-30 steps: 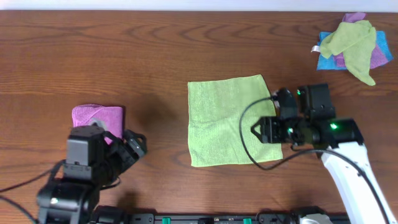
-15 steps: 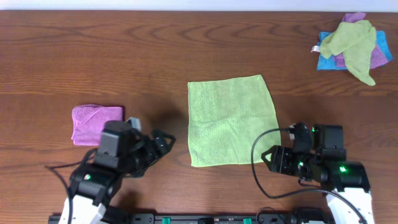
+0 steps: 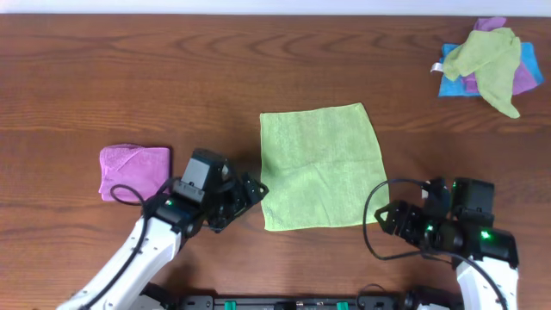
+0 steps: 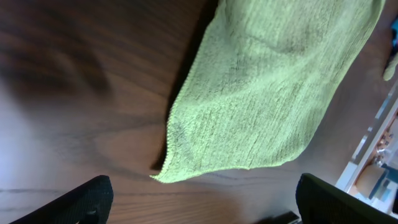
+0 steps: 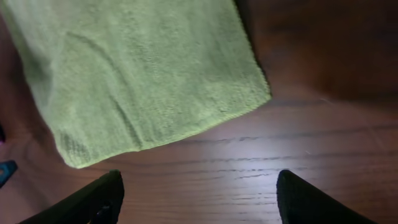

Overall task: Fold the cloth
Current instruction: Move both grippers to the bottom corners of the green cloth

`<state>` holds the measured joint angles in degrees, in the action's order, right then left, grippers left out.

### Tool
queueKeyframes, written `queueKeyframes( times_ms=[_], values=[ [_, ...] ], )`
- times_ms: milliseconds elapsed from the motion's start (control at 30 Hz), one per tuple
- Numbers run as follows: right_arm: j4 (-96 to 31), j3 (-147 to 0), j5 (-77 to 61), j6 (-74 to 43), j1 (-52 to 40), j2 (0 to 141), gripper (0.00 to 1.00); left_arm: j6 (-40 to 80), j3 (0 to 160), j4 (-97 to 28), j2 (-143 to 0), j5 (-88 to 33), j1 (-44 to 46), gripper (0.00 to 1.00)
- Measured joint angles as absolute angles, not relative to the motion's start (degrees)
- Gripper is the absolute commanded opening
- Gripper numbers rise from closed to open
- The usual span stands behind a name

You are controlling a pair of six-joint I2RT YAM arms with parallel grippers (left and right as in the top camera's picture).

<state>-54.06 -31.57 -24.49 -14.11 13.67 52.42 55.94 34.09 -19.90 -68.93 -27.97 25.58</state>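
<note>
Here the cloth (image 3: 320,168) lies flat and unfolded midway across the table (image 3: 172,77). The left fingers (image 4: 87,198) stand apart, empty, just off its near left corner. The right fingers (image 5: 102,196), likewise spread and empty, hover off its near right corner. A folded pink cloth (image 3: 133,170) lies well to the left.

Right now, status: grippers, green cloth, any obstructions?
Left gripper open, by near-left corner. Right gripper open, by near-right corner. Green cloth flat, unfolded, ungripped. Folded pink cloth and cloth pile lie apart from it.
</note>
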Motion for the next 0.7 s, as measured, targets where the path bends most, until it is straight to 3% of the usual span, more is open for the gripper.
queueKeyframes(
  times_ms=[700],
  values=[
    [-41.71, -29.61, -27.64, -14.09, 16.23, 69.12, 0.79, 67.33, 34.09, -14.72, -76.12, -29.08, 32.93, 0.95]
  ],
)
